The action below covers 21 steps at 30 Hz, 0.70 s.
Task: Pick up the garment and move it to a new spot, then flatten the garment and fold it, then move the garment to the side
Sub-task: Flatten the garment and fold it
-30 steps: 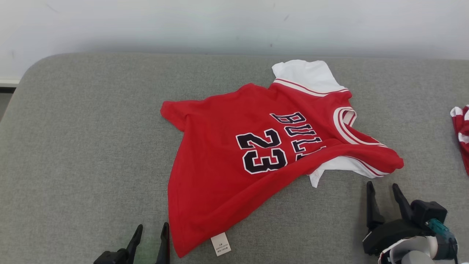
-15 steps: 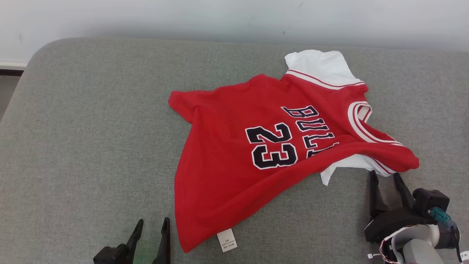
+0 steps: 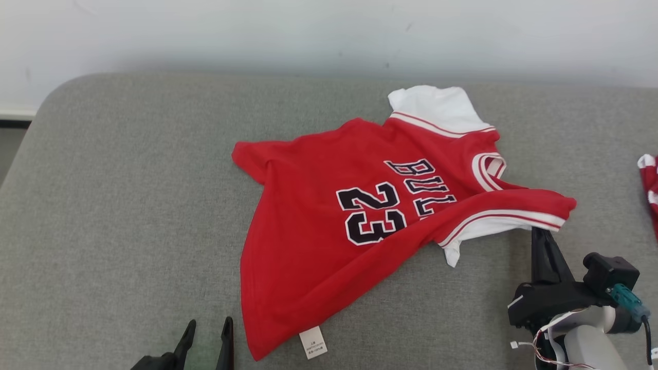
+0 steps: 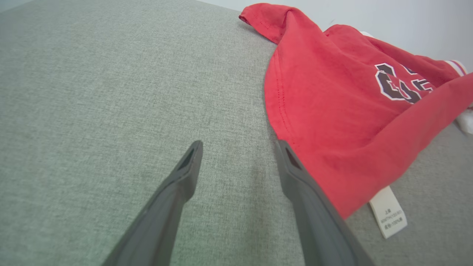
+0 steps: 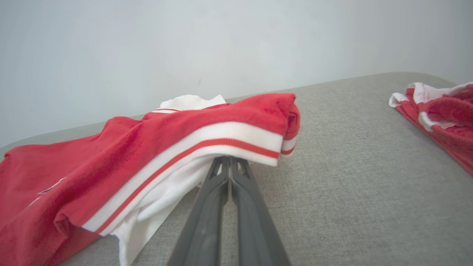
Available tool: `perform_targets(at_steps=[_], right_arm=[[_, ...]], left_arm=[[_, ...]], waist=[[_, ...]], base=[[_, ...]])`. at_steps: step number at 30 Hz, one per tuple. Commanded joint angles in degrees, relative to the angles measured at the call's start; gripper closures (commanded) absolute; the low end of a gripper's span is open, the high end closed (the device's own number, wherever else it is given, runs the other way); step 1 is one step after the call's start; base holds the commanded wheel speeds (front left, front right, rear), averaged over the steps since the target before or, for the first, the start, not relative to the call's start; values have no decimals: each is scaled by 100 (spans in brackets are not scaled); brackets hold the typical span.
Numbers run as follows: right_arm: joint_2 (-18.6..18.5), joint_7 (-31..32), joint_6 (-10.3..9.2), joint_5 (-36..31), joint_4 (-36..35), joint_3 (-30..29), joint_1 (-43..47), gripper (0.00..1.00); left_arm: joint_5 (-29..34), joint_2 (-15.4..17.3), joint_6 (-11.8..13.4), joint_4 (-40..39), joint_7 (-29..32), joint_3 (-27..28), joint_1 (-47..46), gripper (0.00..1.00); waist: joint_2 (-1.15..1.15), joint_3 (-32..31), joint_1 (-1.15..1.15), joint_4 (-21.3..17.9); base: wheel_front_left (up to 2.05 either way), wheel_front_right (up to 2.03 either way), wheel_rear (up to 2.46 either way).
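Note:
The garment (image 3: 329,241) is a red jersey with white sleeves and a black "23", lying spread on the grey cushioned surface (image 3: 128,205). My right gripper (image 3: 541,234) is shut at its near right shoulder edge, the fingertips tucked under the red-and-white striped band, which is raised off the surface. In the right wrist view the garment (image 5: 147,147) drapes over the closed right gripper (image 5: 229,160). My left gripper (image 3: 205,329) stands open at the lower left, just left of the hem. In the left wrist view the left gripper (image 4: 240,147) has nothing between its fingers beside the garment (image 4: 332,111).
Another red and white cloth (image 3: 649,185) lies at the right edge, also seen as the cloth (image 5: 439,111) at the right. A white label (image 3: 312,343) sticks out from the hem. A pale wall (image 3: 308,31) runs behind the surface.
My right gripper has moved forward to the garment's near right shoulder and shut there, and that edge has lifted. The head camera shifted slightly. The left gripper stayed put.

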Motion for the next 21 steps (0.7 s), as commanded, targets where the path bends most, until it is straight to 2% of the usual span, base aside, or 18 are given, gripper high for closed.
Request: perform_targets(at_steps=[1,12,13,14,15,21], right_arm=[[-14,2,-16,45,-178,85,74,100],[-285,3,-16,340,-1228,415,235,100],[-311,3,-16,322,-1218,401,273,79],[-326,3,-16,283,-1188,398,312,35],[-319,3,-16,257,-1180,344,323,0],[-208,3,-16,20,-844,135,481,0]], left_arm=[[41,-1,-12,28,-16,30,95,0],[123,-1,-17,80,-16,148,452,0],[120,-1,-18,82,-16,147,477,0],[117,-1,-18,80,-16,143,506,0],[112,-1,-18,77,-16,146,537,0],[125,-1,-19,80,-16,159,639,0]], waist=[[0,-211,0,-108],[0,-820,0,-324],[0,-861,0,-333],[0,-888,0,-339],[0,-905,0,-348],[0,-934,0,-372]], base=[[0,0,0],[0,0,0],[0,0,0],[0,0,0],[0,0,0],[0,0,0]])
